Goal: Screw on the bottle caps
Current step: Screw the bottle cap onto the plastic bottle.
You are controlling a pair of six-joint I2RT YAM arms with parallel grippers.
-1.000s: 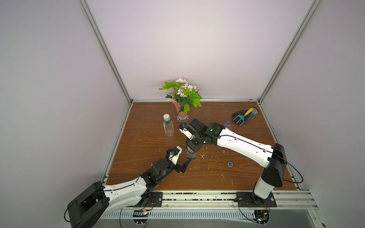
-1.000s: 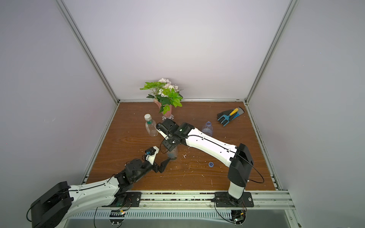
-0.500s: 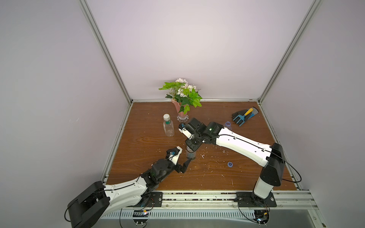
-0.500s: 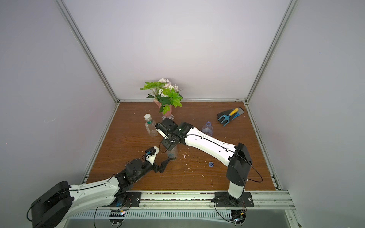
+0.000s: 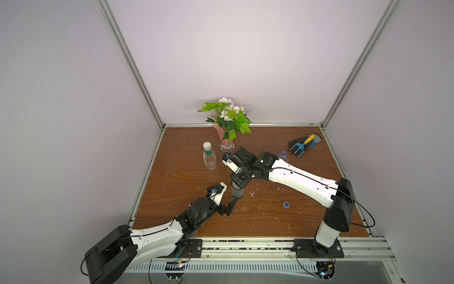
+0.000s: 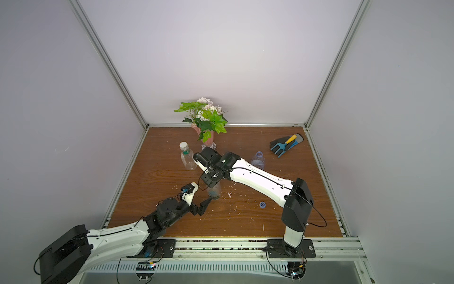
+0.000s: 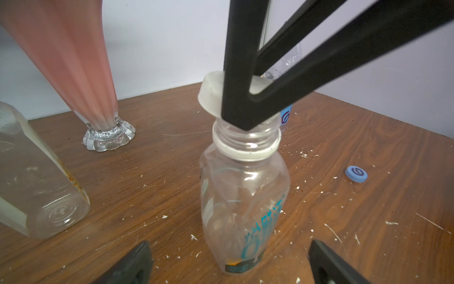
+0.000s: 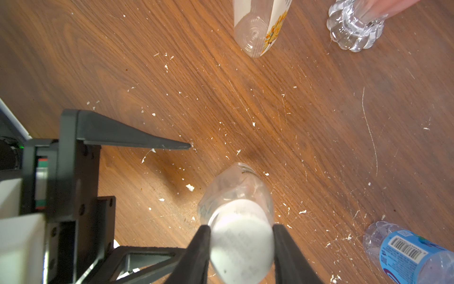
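Note:
The round dark-labelled bottle (image 7: 243, 201) stands upright mid-table, seen in both top views (image 5: 237, 193) (image 6: 214, 191). My right gripper (image 8: 242, 228) is shut on a white cap (image 7: 211, 96), held tilted on the bottle's mouth with the neck threads bare below it. My left gripper (image 7: 231, 246) is open, its fingertips either side of the bottle's base without touching it. The squarish bottle (image 5: 209, 159) wears a white cap (image 5: 207, 145). The blue-labelled bottle (image 6: 258, 161) stands uncapped behind the right arm. The blue cap (image 5: 286, 204) lies loose on the table.
A pink flower vase (image 5: 226, 140) stands at the back, close to the squarish bottle. A glove with a trowel (image 5: 304, 145) lies at the back right. White crumbs litter the wooden table (image 5: 258, 221). Walls enclose three sides.
Hardly anything: the right gripper stays on the white cap over the bottle with only a slight shift of the arm. The left arm holds still.

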